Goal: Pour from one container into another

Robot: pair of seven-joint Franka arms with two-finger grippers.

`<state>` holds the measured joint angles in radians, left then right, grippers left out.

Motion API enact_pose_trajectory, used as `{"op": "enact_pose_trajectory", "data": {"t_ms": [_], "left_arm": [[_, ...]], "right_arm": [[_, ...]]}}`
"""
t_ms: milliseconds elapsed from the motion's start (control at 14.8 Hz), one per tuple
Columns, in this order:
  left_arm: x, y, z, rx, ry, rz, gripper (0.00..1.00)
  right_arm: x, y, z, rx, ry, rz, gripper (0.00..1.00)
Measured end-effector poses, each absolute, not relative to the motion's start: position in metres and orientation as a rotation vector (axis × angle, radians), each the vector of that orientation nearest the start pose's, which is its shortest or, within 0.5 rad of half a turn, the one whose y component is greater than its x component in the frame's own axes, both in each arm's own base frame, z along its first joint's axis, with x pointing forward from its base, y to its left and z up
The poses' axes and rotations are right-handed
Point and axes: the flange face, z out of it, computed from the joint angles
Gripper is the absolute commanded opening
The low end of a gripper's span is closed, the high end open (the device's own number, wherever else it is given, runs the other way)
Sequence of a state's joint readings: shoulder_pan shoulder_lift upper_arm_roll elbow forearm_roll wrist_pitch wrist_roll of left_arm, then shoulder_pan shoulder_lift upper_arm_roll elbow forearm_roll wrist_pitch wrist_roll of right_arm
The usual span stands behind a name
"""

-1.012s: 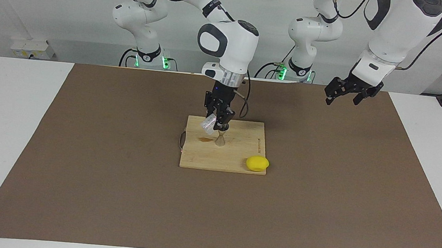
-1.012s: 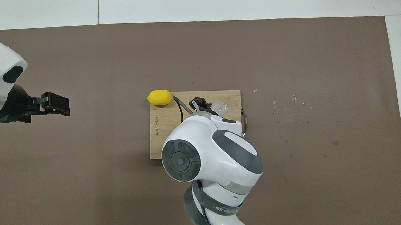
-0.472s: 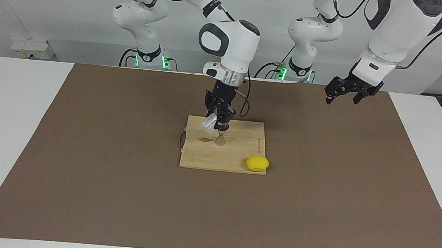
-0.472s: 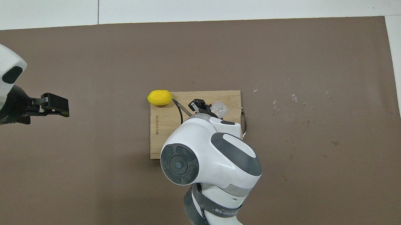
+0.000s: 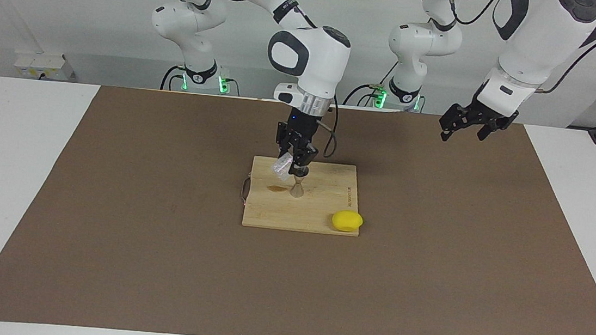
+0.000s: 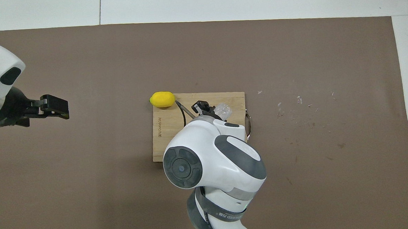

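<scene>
Here the right gripper (image 5: 291,168) hangs over the wooden cutting board (image 5: 272,211), its jaws clamped on the clear cup (image 5: 280,166), a small see-through cylinder tipped sideways just above the metal jigger (image 5: 297,188). The jigger, silver-grey and hourglass-shaped, stands upright on the board. A yellow lemon (image 5: 347,221) lies at the board's corner toward the left arm's end. The left gripper (image 5: 463,124) waits in the air over the brown mat (image 5: 157,263), jaws spread apart and empty. The mat covers a white bench (image 5: 9,161) before a pale wall.
</scene>
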<state>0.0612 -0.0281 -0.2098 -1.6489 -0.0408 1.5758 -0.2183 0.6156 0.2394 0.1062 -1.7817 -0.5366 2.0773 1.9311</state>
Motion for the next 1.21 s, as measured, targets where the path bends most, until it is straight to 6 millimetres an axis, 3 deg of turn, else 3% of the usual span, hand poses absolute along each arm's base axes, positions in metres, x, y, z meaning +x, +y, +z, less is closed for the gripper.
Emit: {"op": "enact_pose_trajectory", "data": {"t_ms": [540, 809, 1214], "left_arm": [[0.538, -0.086, 0.603, -3.164, -0.112, 0.081, 1.0], [0.537, -0.086, 0.604, -3.164, -0.112, 0.081, 1.0], [0.537, -0.086, 0.604, -3.164, -0.112, 0.081, 1.0]], "right_arm": [[0.499, 0.393, 0.439, -2.726, 1.481, -0.663, 0.0], [0.5, 0.393, 0.442, -2.682, 1.553, -0.536, 0.0], [0.518, 0.372, 0.449, -2.661, 1.587, -0.491, 0.0]]}}
